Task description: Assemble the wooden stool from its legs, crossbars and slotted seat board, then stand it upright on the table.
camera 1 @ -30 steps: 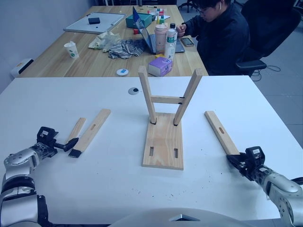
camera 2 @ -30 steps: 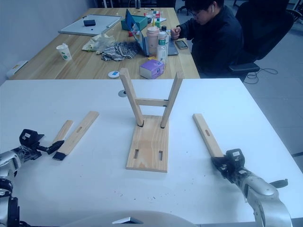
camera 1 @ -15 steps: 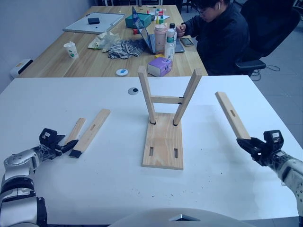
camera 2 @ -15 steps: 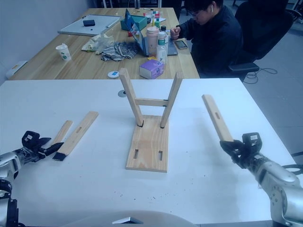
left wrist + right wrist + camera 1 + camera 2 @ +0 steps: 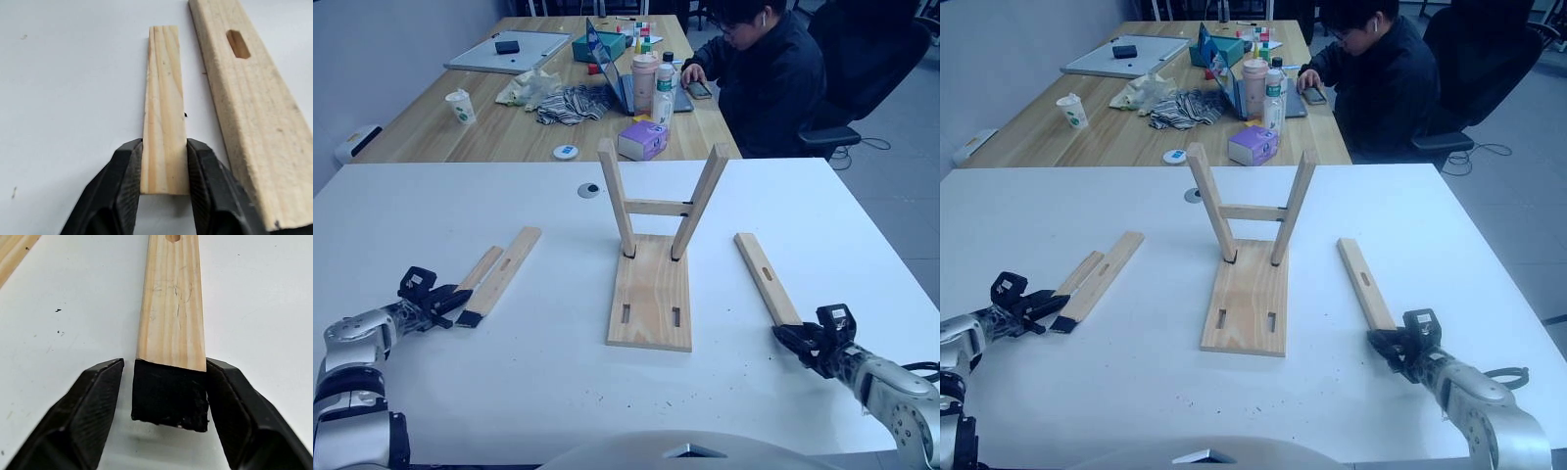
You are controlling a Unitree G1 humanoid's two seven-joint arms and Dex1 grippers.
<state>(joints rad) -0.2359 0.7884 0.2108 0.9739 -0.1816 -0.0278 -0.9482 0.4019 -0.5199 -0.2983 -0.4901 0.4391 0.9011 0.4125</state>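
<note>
Seat (image 5: pixel 652 294) lies flat at table (image 5: pixel 548 392) centre. Two legs (image 5: pixel 618 196) joined by a crossbar (image 5: pixel 656 207) stand in its 12 o'clock slots; the 6 o'clock slots are unfilled. Loose leg (image 5: pixel 766 277) lies flat at 3 o'clock of seat, apart from it. Right gripper (image 5: pixel 165 363) sits at that leg's 5 o'clock, black-capped end, fingers spread either side, a gap showing on one side. At 9 o'clock, slotted leg (image 5: pixel 506 266) and short bar (image 5: pixel 164 98) lie side by side. Left gripper (image 5: pixel 164 147) pinches the short bar's 7 o'clock end, both fingers on its edges.
</note>
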